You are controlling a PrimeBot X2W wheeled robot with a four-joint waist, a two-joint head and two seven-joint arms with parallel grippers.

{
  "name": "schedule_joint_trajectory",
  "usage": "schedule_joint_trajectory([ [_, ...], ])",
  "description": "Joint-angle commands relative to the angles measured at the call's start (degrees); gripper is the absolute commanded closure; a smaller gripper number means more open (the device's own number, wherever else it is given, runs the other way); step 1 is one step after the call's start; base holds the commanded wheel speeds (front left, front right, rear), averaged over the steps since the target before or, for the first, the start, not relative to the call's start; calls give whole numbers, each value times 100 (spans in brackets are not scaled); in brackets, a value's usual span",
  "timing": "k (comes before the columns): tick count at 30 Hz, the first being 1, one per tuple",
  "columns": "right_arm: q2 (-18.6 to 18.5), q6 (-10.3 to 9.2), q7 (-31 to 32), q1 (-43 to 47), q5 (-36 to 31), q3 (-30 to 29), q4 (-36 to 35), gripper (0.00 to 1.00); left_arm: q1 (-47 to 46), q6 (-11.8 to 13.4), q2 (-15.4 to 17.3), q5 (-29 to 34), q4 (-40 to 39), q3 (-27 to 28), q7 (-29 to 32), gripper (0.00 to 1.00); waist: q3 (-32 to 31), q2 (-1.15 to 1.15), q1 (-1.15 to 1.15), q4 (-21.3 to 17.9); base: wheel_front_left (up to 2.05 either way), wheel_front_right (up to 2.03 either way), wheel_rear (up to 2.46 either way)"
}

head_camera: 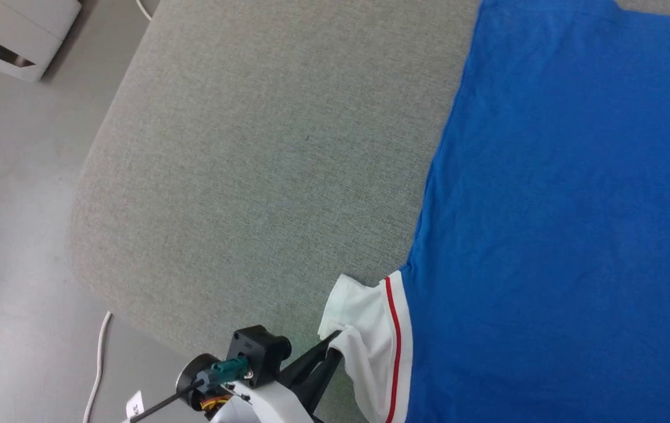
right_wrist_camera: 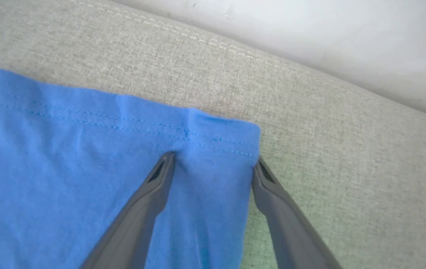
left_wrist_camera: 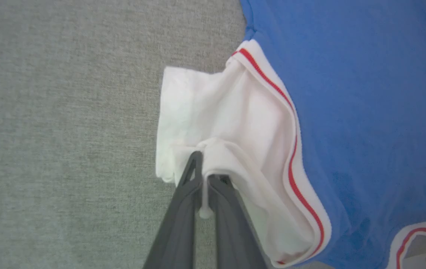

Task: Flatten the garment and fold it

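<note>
Left gripper (left_wrist_camera: 207,168): fingers clenched on a fold of the white sleeve (left_wrist_camera: 205,108), a pinch of cloth squeezed between them, near the front edge of the grey cushion (head_camera: 252,147). Right gripper (right_wrist_camera: 213,160): fingers (right_wrist_camera: 160,179) spread wide, grasping nothing, straddling the hem corner; one over blue cloth, one just off its side edge. The garment (head_camera: 546,205) lies flat, hem corner close to the cushion's stitched edge.

Beside the garment (head_camera: 564,205), on its sleeve side, a broad stretch of bare grey cushion (head_camera: 264,147) is left open. Farther from the garment, past the cushion's rounded edge, the floor (head_camera: 12,205) is crossed by a white cable (head_camera: 98,358) and partly occupied by a white box (head_camera: 14,32).
</note>
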Motion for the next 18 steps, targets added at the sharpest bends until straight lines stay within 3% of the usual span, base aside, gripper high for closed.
schedule_joint_trajectory([
  [1,109,-4,51,239,21,94,290,75,-94,-27,-35,40,46,-14,-33,100,0,0,1,11,0,0,0],
  [2,126,-4,37,264,64,114,327,100,-93,-23,-30,35,64,-11,-35,100,-19,0,1,-8,0,0,0],
  [10,215,-4,-228,417,323,332,561,100,-58,29,69,6,159,45,-7,100,-464,0,1,-325,0,0,0],
  [18,323,-4,-564,1089,699,803,628,100,203,202,166,-131,308,189,7,100,-1347,0,1,-936,0,0,0],
])
